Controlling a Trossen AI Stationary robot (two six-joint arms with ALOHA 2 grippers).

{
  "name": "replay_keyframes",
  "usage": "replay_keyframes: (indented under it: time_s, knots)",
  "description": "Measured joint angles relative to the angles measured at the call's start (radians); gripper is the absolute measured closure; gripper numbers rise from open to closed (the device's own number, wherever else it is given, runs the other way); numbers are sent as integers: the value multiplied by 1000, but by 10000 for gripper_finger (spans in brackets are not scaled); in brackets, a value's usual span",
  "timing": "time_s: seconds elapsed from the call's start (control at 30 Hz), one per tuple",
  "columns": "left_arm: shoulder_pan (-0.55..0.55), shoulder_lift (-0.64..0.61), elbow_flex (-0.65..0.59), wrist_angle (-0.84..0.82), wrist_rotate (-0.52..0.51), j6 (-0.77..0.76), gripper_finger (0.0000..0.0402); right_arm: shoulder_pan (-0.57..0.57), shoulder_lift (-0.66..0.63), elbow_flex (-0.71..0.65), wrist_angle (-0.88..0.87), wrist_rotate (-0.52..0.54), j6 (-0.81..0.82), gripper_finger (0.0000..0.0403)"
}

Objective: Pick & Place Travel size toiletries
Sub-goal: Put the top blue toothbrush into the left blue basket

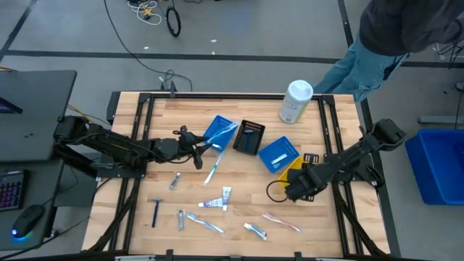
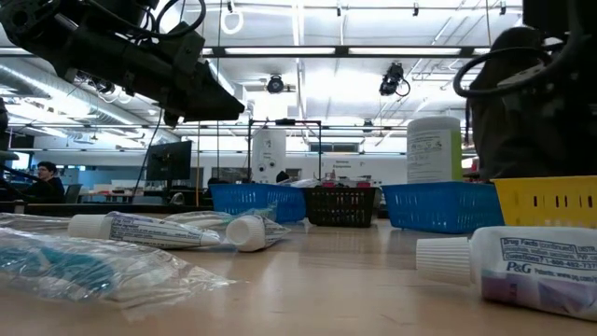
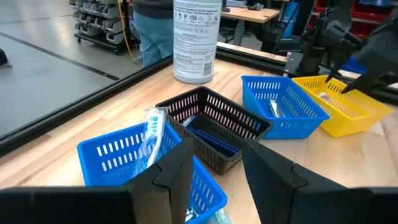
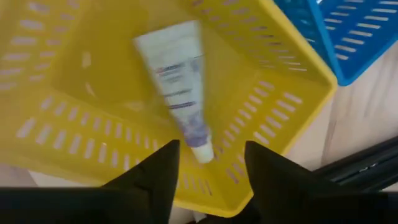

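Note:
My left gripper (image 1: pixel 201 151) (image 3: pixel 214 177) is open beside the left blue tray (image 1: pixel 220 133) (image 3: pixel 112 152). A wrapped toothbrush (image 3: pixel 152 134) leans against that tray's wall. Another toothbrush (image 1: pixel 212 172) lies on the table just below my left gripper. My right gripper (image 1: pixel 293 185) (image 4: pixel 208 177) hangs open over the yellow tray (image 4: pixel 280 106) (image 3: pixel 345 112). A white toothpaste tube (image 4: pixel 177 81) lies on that tray's floor, cap toward the fingers. More tubes (image 1: pixel 226 194) (image 2: pixel 532 266), a dark-blue razor (image 1: pixel 155 212) and wrapped toothbrushes (image 1: pixel 205 223) (image 2: pixel 75 266) lie near the table's near edge.
A black tray (image 1: pixel 249 136) (image 3: pixel 211 115) and a second blue tray (image 1: pixel 278 154) (image 3: pixel 280 102) stand between the two grippers. The big white canister (image 1: pixel 296 101) (image 3: pixel 196 37) stands near the far edge. A person (image 1: pixel 406 29) stands beyond the far right corner.

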Motion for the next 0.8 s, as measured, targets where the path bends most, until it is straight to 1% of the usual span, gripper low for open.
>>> replay_keyframes:
  time_s: [0.13,0.2,0.3,0.4,0.53,0.63,0.7,0.8]
  knots:
    - [0,0,0,5,58,-43,255,-29,0,42,-4,6,-13,179]
    - [0,0,0,5,91,-69,255,-40,0,81,0,39,-21,169]
    - [0,0,4,2,113,-121,255,-52,0,144,6,127,-63,160]
    - [-6,0,32,-14,126,-154,255,-63,0,187,49,250,-113,154]
    - [-40,0,100,-113,142,-102,255,-89,-1,196,200,422,-221,150]
    - [-60,0,167,-234,136,-80,255,-120,-1,196,352,527,-307,148]
    - [-69,0,203,-299,128,-94,255,-144,-1,196,462,569,-353,151]
    - [-85,0,233,-325,127,-108,255,-184,-1,196,609,578,-433,159]
